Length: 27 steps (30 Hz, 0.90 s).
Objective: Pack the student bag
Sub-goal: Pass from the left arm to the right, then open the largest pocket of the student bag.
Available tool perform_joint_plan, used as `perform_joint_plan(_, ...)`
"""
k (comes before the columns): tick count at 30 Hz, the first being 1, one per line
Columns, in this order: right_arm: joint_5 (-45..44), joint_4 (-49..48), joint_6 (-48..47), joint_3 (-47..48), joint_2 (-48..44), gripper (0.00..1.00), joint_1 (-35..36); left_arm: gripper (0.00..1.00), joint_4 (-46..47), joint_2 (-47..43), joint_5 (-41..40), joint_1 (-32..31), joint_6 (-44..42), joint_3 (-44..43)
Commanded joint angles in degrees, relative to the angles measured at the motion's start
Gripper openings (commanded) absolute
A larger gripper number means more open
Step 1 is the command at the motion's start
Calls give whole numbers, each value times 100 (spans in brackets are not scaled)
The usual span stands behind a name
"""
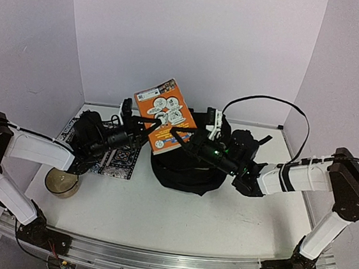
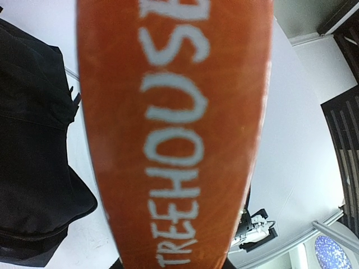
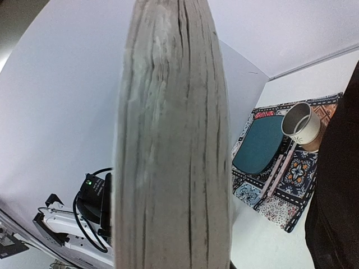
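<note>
An orange paperback [image 1: 165, 114] with cartoon panels on its cover is held tilted in the air above the left rim of the student bag [image 1: 192, 168], a soft black backpack at the table's middle. My left gripper [image 1: 152, 129] is shut on the book's spine side, and the orange spine [image 2: 174, 129] reading "TREEHOUSE" fills the left wrist view. My right gripper [image 1: 177, 134] is shut on the opposite side, and the grey page edges [image 3: 174, 145] fill the right wrist view. The bag also shows in the left wrist view [image 2: 33, 140].
A patterned cloth mat [image 1: 122, 160] lies left of the bag, partly under my left arm. In the right wrist view a teal flat thing [image 3: 259, 143] lies on that mat. A cup [image 1: 62, 183] stands near the left front. A black cable [image 1: 266, 100] loops above my right arm.
</note>
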State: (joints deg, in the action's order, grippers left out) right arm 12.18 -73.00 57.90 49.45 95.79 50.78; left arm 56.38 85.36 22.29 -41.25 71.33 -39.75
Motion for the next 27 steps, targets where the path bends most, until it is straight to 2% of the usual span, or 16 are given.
perform_joint_plan(1, -30, -1927, -320, -258, -502, 0, -153, 21, 614, -12, 149, 60, -472, 199)
perform_joint_plan(6, 63, -1561, -359, -727, -970, 0, -527, 51, 240, 80, 413, 307, -1409, 292)
perform_joint_plan(9, 56, -915, -512, -993, -1433, 0, -789, 65, -760, 100, 542, 340, -2492, 64)
perform_joint_plan(13, 38, 244, -846, -1205, -2183, 0, -1160, 78, -2330, 26, 312, 337, -4152, -352)
perform_joint_plan(17, -295, 1794, -1356, -1182, -2921, 0, -1418, 85, -3149, -33, 5, 262, -5344, -606)
perform_joint_plan(19, -490, 2408, -1496, -1163, -3267, 0, -1528, 91, -3620, -20, -365, 4, -6032, -808)
perform_joint_plan(22, -731, 3067, -1682, -1102, -3603, 0, -1612, 93, -4217, 107, -1199, -589, -6933, -1150)
perform_joint_plan(27, -872, 3573, -1828, -1020, -3896, 0, -1631, 94, -4647, 512, -2186, -1115, -8041, -1735)
